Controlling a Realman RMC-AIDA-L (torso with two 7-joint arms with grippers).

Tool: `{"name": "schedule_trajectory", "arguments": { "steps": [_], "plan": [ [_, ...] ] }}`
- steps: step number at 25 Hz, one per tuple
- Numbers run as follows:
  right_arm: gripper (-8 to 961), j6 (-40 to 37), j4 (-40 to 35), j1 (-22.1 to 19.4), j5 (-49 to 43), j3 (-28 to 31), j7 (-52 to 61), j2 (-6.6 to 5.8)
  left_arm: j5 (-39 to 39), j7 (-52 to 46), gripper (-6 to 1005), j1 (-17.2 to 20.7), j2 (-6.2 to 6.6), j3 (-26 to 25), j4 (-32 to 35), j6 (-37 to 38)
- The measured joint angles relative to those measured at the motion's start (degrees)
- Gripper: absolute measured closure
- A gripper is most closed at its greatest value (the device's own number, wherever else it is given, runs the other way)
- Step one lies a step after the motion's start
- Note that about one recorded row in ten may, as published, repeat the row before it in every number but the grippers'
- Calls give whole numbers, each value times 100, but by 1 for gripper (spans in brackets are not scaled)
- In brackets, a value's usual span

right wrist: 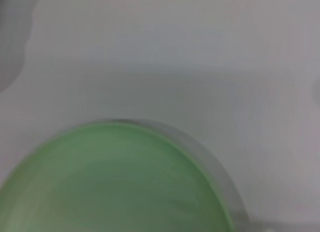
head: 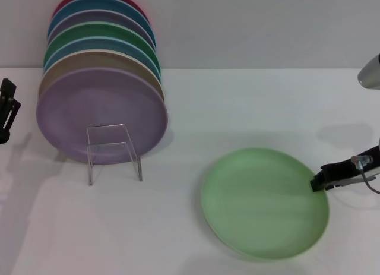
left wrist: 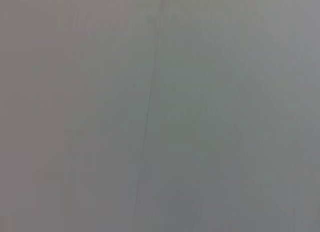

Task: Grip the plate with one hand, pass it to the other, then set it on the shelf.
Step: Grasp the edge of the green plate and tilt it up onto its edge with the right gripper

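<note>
1. The table (head: 249,103) is white and bears everything here; no writing or brand shows on anything.
2. A row of plates (head: 101,67) stands on edge at the far left, red at the back, then blue, green, tan, with a lilac plate (head: 101,114) at the front.
3. The plate (head: 264,202), pale green, lies flat on the table near the right side, well apart from the row. In the right wrist view its rim (right wrist: 165,142) curves across the white surface.
4. The shelf (head: 113,150), of metal wire, stands just in front of the lilac plate, its bent legs on the table.
5. The right gripper (head: 320,181) reaches in from the right, its dark tip at the plate's right rim; I cannot tell whether its fingers are spread or pinching the rim.
6. The left gripper (head: 7,108) sits at the far left edge, beside the row, touching nothing; its opening cannot be told.
</note>
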Motion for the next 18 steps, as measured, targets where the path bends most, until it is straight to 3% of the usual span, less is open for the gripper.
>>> {"name": "schedule_trajectory", "arguments": {
  "steps": [18],
  "plan": [
    [876,-72,-65,-25,4,-25,-277,41,0,-7,184,53,6,-9,40,172]
  ]
}}
